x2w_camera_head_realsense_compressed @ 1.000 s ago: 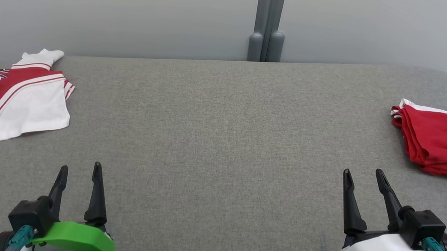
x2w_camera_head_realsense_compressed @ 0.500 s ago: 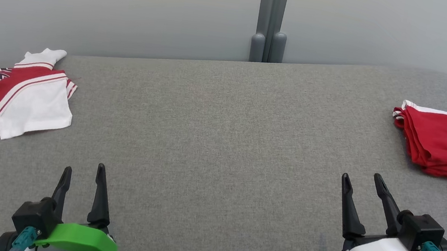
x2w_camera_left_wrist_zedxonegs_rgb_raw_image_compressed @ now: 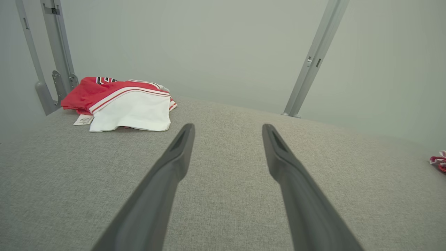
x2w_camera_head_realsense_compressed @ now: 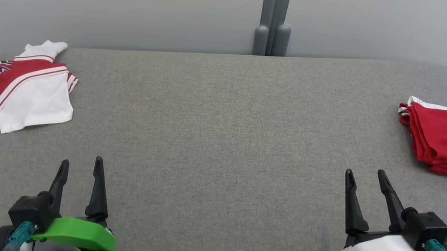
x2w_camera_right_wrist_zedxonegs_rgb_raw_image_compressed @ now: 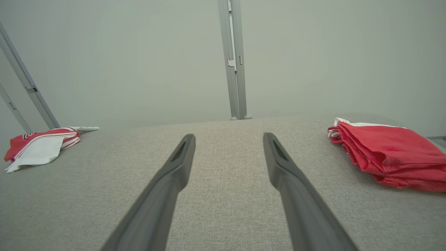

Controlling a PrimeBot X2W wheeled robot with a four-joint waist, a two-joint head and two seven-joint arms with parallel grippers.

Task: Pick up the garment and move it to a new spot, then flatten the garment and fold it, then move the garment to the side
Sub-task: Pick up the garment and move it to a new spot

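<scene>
Red-and-white garment (x2w_camera_head_realsense_compressed: 33,96), left on grey table (x2w_camera_head_realsense_compressed: 221,142)

Soft, diffuse light with no clear source covers the grey fabric surface (x2w_camera_head_realsense_compressed: 224,121), bright and free of glare. Shadows are faint: a pale smear beside the right gripper (x2w_camera_head_realsense_compressed: 365,172) and a thin dark rim under the white-and-red garment (x2w_camera_head_realsense_compressed: 36,105). The head view is sharp, and the weave is plain to see. Both wrist views carry a greenish cast. There the near fingers (x2w_camera_left_wrist_zedxonegs_rgb_raw_image_compressed: 163,181) look soft-focused, and the metal posts (x2w_camera_left_wrist_zedxonegs_rgb_raw_image_compressed: 315,59) lean outward towards the edges through wide-angle distortion.
</scene>
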